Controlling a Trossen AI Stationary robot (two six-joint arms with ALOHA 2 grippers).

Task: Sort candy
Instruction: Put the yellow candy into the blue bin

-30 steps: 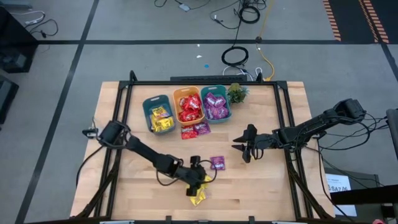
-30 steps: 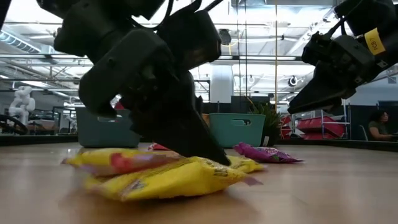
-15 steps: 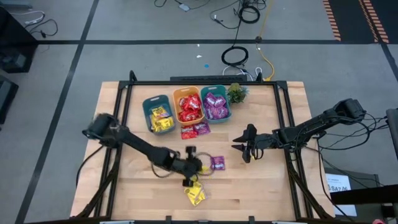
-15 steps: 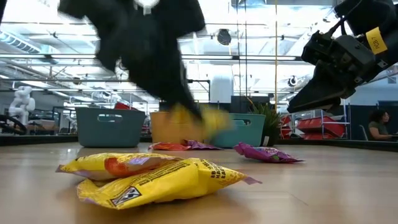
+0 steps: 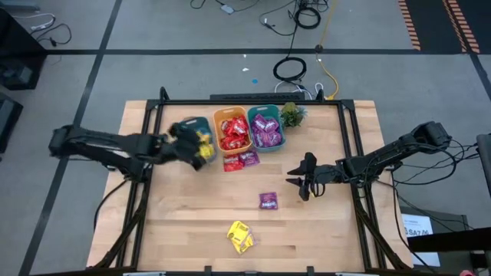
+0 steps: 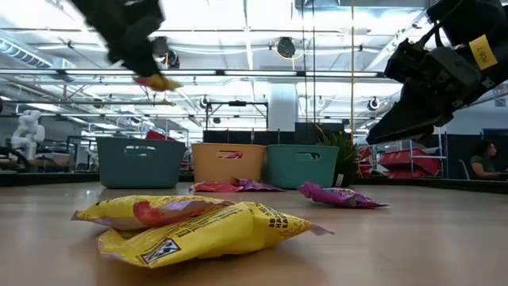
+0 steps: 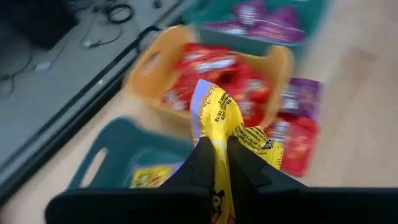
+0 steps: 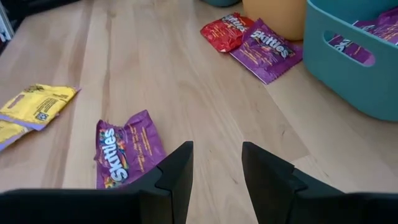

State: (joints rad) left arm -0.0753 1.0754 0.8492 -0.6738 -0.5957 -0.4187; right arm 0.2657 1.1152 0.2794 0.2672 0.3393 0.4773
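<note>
Gripping a yellow packet (image 7: 231,127), left pincer (image 7: 217,149) hovers; right pincer (image 8: 216,163) gapes near purple Skittles packet (image 8: 127,152).

The left gripper (image 5: 201,148) holds a yellow candy packet (image 5: 204,142) over the left teal bin (image 5: 184,129) at eleven o'clock, while the right gripper (image 5: 294,182) hovers above the surface (image 5: 330,230) toward three o'clock.

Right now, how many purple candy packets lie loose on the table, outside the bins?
2: one purple packet alone mid-table, another purple packet beside a red packet before the orange bin. None seems hidden.
</note>
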